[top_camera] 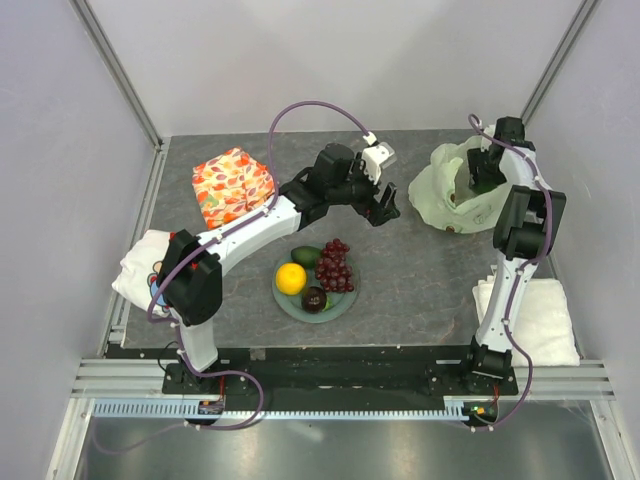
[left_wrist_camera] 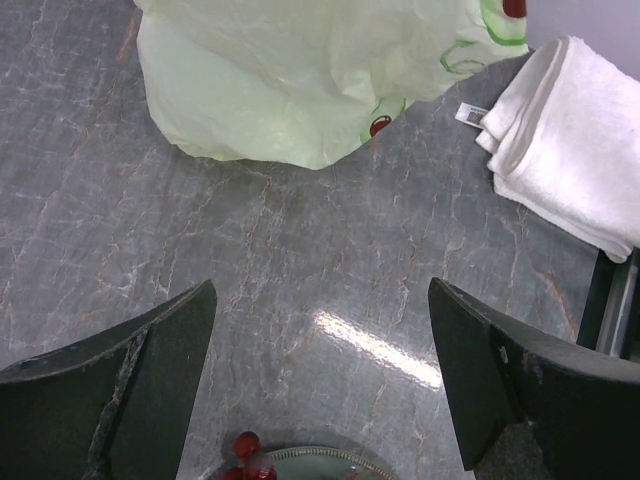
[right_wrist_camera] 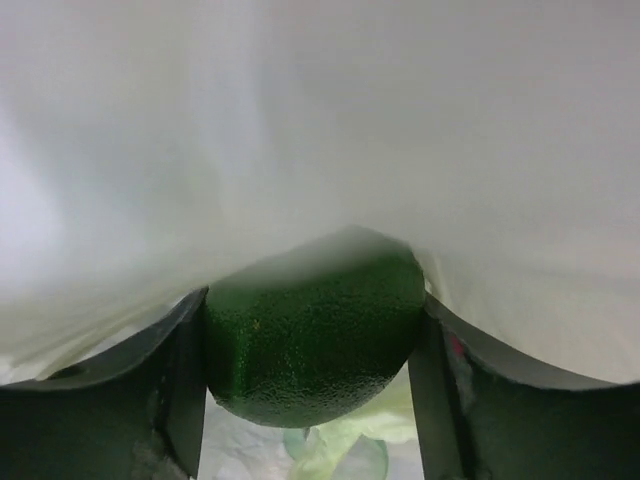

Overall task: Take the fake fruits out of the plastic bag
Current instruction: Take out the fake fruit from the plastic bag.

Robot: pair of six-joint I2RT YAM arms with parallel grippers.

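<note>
Right gripper (right_wrist_camera: 312, 325) pinches green fruit (right_wrist_camera: 315, 360) inside plastic bag (top_camera: 440, 190), plate (top_camera: 343, 304) lies to its left; left gripper (left_wrist_camera: 320, 385) spread over counter (left_wrist_camera: 300, 260).

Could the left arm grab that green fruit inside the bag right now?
Probably not. The green fruit sits inside the bag, clamped in the right gripper, plastic draped over it. The left gripper hangs open outside.

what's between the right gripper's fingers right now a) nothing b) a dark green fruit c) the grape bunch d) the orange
B: the right wrist view shows a dark green fruit held between the fingers of the right gripper, under the film of the plastic bag.
</note>
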